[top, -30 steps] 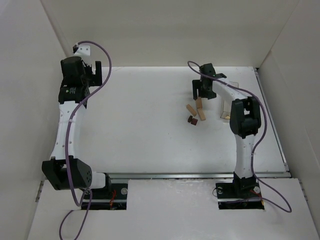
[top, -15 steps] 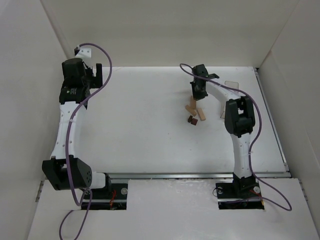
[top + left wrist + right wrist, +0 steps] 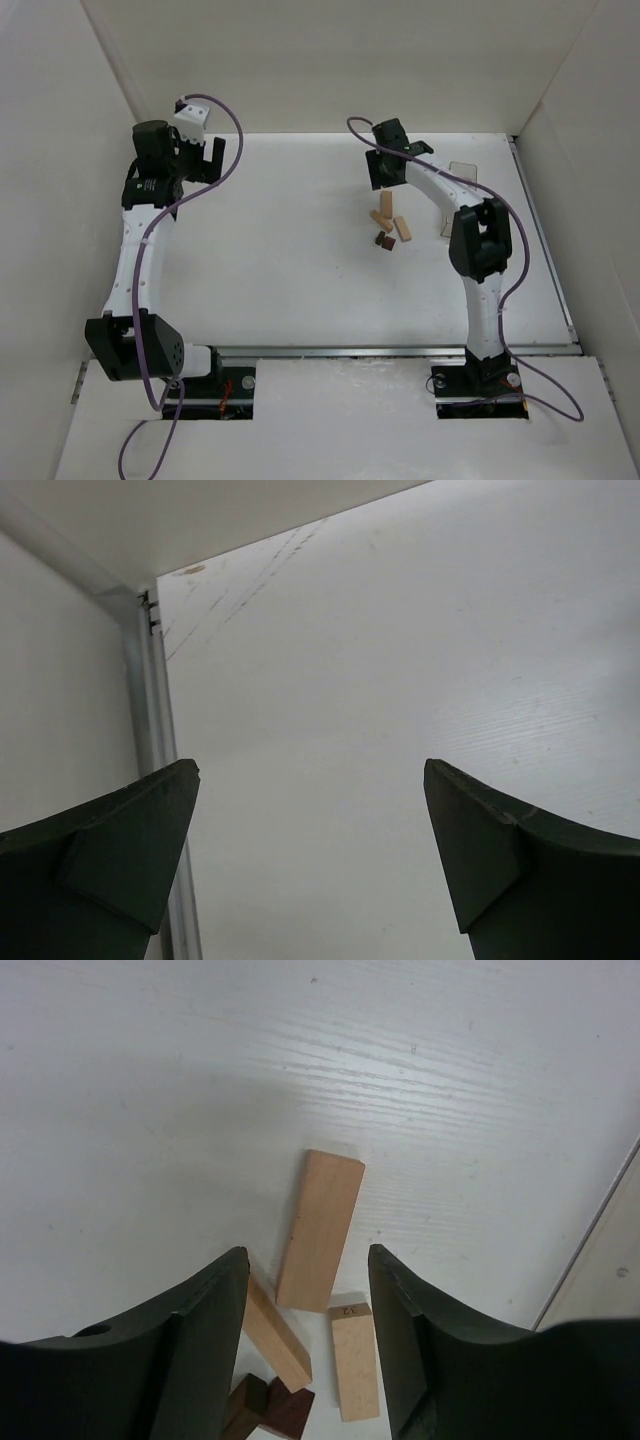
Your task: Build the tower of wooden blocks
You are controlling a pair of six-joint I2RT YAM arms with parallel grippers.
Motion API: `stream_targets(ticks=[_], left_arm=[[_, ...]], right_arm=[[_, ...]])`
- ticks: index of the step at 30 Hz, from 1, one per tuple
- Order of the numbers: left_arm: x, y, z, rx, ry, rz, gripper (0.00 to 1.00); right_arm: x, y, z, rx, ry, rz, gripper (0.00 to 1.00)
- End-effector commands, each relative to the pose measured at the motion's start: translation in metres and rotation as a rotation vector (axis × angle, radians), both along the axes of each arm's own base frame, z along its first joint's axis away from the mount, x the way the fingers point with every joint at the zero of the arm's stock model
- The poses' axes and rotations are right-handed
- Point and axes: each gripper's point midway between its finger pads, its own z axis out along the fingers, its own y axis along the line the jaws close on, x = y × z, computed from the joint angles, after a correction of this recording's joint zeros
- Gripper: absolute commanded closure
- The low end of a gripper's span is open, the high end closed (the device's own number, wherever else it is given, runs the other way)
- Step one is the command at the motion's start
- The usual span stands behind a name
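Three light tan bars lie loose on the table: one [image 3: 320, 1230] straight under my right gripper, one [image 3: 278, 1335] angled to its left, one [image 3: 353, 1360] to its right. Two dark reddish-brown pieces [image 3: 270, 1410] lie by the left bar's near end. In the top view the bars [image 3: 386, 206] and dark pieces [image 3: 383, 240] form one small cluster at centre right. My right gripper [image 3: 308, 1252] [image 3: 383, 172] is open and empty, above the far side of the cluster. My left gripper [image 3: 310, 765] [image 3: 207, 160] is open and empty at the far left, over bare table. No roof-shaped piece can be made out.
A clear plastic box [image 3: 457, 200] stands right of the blocks, beside the right arm. White walls enclose the table; a metal strip [image 3: 160, 810] runs along the left wall's foot next to the left gripper. A purple cable [image 3: 225, 130] loops over the left wrist.
My right gripper has moved left and farther back, away from the clear box. The farthest tan bar now lies a little further left. The left wrist has shifted slightly right and turned.
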Motion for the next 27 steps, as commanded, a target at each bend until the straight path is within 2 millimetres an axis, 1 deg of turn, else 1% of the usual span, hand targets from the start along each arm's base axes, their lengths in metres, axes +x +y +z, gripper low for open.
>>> stream_targets(ticks=[1, 2, 3, 4, 5, 6, 7, 8, 9, 10, 11, 13, 14, 17, 18, 19, 20, 21, 23, 24, 25, 26, 27], left_arm=[[-0.009, -0.026, 0.033, -0.033, -0.094, -0.141, 0.06], [-0.01, -0.026, 0.028, -0.035, -0.082, -0.14, 0.06], [-0.012, -0.029, 0.026, -0.042, -0.072, -0.153, 0.06], [-0.014, -0.029, 0.024, -0.042, -0.069, -0.153, 0.06], [-0.014, -0.029, 0.023, -0.042, -0.068, -0.153, 0.06], [-0.016, -0.029, 0.027, -0.041, -0.078, -0.153, 0.06], [-0.016, -0.029, 0.022, -0.042, -0.067, -0.153, 0.06], [-0.016, -0.027, 0.022, -0.039, -0.067, -0.145, 0.06], [-0.019, -0.028, 0.027, -0.037, -0.079, -0.145, 0.06], [-0.019, -0.028, 0.022, -0.038, -0.068, -0.144, 0.06], [-0.021, -0.028, 0.025, -0.037, -0.077, -0.145, 0.06], [-0.021, -0.028, 0.025, -0.037, -0.077, -0.145, 0.06], [-0.021, -0.028, 0.025, -0.037, -0.077, -0.145, 0.06], [-0.02, -0.028, 0.027, -0.036, -0.086, -0.145, 0.06], [-0.02, -0.028, 0.027, -0.036, -0.086, -0.145, 0.06], [-0.02, -0.028, 0.023, -0.037, -0.077, -0.145, 0.08], [-0.02, -0.027, 0.023, -0.028, -0.079, -0.149, 0.08], [-0.02, -0.027, 0.023, -0.028, -0.079, -0.149, 0.08], [-0.02, -0.027, 0.023, -0.018, -0.081, -0.153, 0.09], [-0.021, -0.028, 0.019, -0.001, -0.077, -0.173, 0.09], [-0.019, -0.028, 0.022, 0.0, -0.089, -0.173, 0.09], [-0.02, -0.029, 0.018, 0.005, -0.082, -0.185, 0.1], [-0.019, -0.031, 0.014, 0.001, -0.081, -0.195, 0.1]], right_arm=[[0.003, -0.009, -0.025, 0.034, 0.07, -0.063, 0.43], [0.001, -0.009, -0.032, 0.03, 0.094, -0.071, 0.43], [0.004, -0.013, -0.035, 0.035, 0.097, -0.089, 0.43], [0.0, -0.015, -0.05, 0.019, 0.135, -0.091, 0.43], [0.0, -0.015, -0.05, 0.028, 0.135, -0.103, 0.43], [-0.003, -0.015, -0.058, 0.025, 0.157, -0.114, 0.43], [-0.003, -0.015, -0.058, 0.025, 0.157, -0.114, 0.43], [-0.005, -0.018, -0.062, 0.037, 0.17, -0.125, 0.44], [-0.005, -0.016, -0.062, 0.047, 0.174, -0.119, 0.44], [-0.008, -0.015, -0.068, 0.051, 0.188, -0.114, 0.44], [-0.01, -0.011, -0.068, 0.069, 0.196, -0.102, 0.46], [-0.014, -0.011, -0.076, 0.07, 0.213, -0.098, 0.48], [-0.016, -0.009, -0.08, 0.08, 0.228, -0.09, 0.5], [-0.017, -0.005, -0.081, 0.093, 0.236, -0.07, 0.67], [-0.017, -0.004, -0.081, 0.1, 0.239, -0.066, 0.74], [-0.013, -0.003, -0.072, 0.104, 0.218, -0.056, 0.9], [-0.009, -0.004, -0.067, 0.088, 0.2, -0.047, 0.97], [-0.007, -0.007, -0.055, 0.08, 0.174, -0.043, 1.0], [-0.001, -0.015, -0.037, 0.031, 0.123, -0.025, 1.0], [0.003, -0.012, -0.025, 0.017, 0.086, -0.011, 1.0], [0.007, -0.015, -0.001, 0.011, 0.027, -0.006, 1.0], [0.007, -0.012, 0.011, -0.019, -0.006, 0.029, 1.0], [0.006, -0.003, 0.021, -0.023, -0.041, 0.068, 1.0]])
